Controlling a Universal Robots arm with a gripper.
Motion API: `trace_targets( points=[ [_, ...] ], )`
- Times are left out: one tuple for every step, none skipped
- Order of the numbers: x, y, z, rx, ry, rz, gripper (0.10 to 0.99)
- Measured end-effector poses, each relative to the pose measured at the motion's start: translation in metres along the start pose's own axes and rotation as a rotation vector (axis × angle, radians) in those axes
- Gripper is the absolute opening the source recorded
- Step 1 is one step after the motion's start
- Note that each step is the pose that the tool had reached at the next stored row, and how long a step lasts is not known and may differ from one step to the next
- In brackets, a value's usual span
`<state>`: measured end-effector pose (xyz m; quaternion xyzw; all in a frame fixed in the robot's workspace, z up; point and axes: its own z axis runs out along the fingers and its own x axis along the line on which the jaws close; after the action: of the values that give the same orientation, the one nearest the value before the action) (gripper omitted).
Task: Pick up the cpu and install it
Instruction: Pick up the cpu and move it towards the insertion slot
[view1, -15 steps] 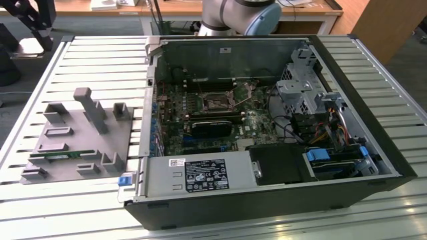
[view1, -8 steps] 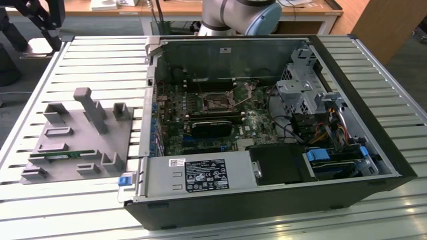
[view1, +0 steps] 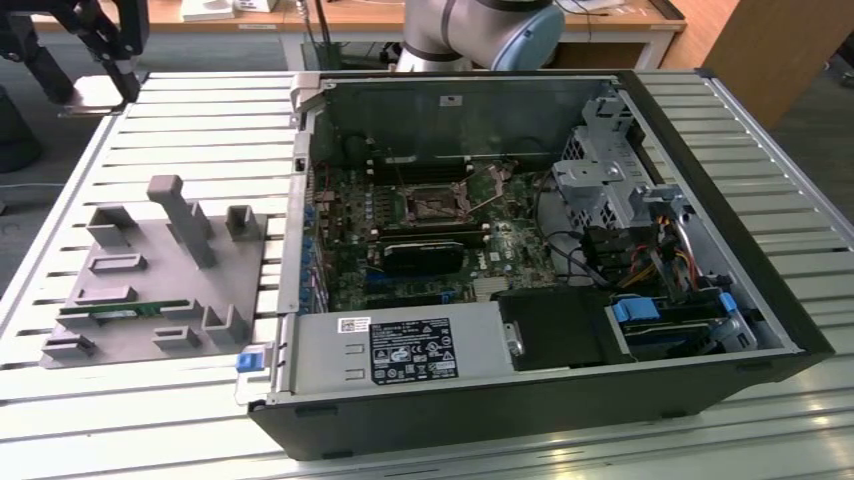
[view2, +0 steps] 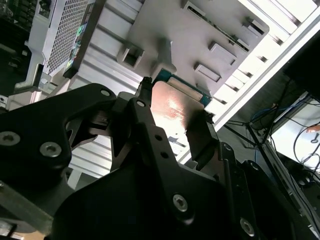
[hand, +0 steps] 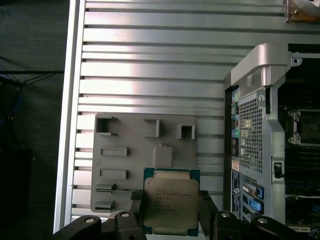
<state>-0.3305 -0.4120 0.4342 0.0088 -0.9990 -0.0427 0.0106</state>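
Long silver metal slats make up the table (view1: 174, 110), and a big black computer case (view1: 534, 430) lies open on it. A flat grey plastic tray (hand: 130, 165) with little holders sits beside the case.

The cpu (hand: 171, 199), a small flat square chip with a shiny silver top and a thin green rim, could slip. It is held only by its thin side edges, so a bump or a tilt might drop it onto the slats. The square metal-framed socket (view1: 434, 205) sits low inside the case. I think a crooked landing there could hurt it.

The black two-finger gripper (hand: 172, 213) is closed tight on the cpu, with one of its fingers (hand: 138, 212) pressing each side. The chip hangs in the air above the table, well apart from the socket.
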Motion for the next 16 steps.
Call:
trace_targets(
  points=[
    [-0.0015, 0.0, 0.0, 0.0, 0.0001, 0.0, 0.529],
    [-0.0029, 0.0, -0.0001, 0.0, 0.0001, 0.0, 0.529],
    [-0.0045, -0.0001, -0.0001, 0.0, 0.0001, 0.0, 0.529],
    [-0.006, -0.0001, -0.0002, 0.0, 0.0001, 0.0, 0.529],
    [-0.0074, -0.0001, -0.0002, 0.0, 0.0, 0.0, 0.529],
    [-0.0087, -0.0001, -0.0002, 0.0, 0.0001, 0.0, 0.529],
    [-0.0098, -0.0002, -0.0002, 0.0, 0.0001, 0.0, 0.529],
    [-0.0111, -0.0002, -0.0002, 0.0, 0.0, 0.0, 0.529],
    [-0.0126, -0.0002, -0.0003, 0.0, 0.0001, 0.0, 0.529],
    [-0.0141, -0.0002, -0.0003, 0.0, 0.0001, 0.0, 0.529],
    [-0.0155, -0.0002, -0.0004, 0.0, 0.0, 0.0, 0.529],
    [-0.0169, -0.0002, -0.0004, 0.0, 0.0001, 0.0, 0.529],
    [-0.0183, -0.0003, -0.0004, 0.0, 0.0001, 0.0, 0.529],
    [-0.0198, -0.0003, -0.0004, 0.0, 0.0, 0.0, 0.529],
    [-0.0212, -0.0003, -0.0005, 0.0, 0.0, 0.0, 0.529],
    [-0.0228, -0.0004, -0.0005, 0.0, 0.0001, 0.0, 0.529]
  ],
)
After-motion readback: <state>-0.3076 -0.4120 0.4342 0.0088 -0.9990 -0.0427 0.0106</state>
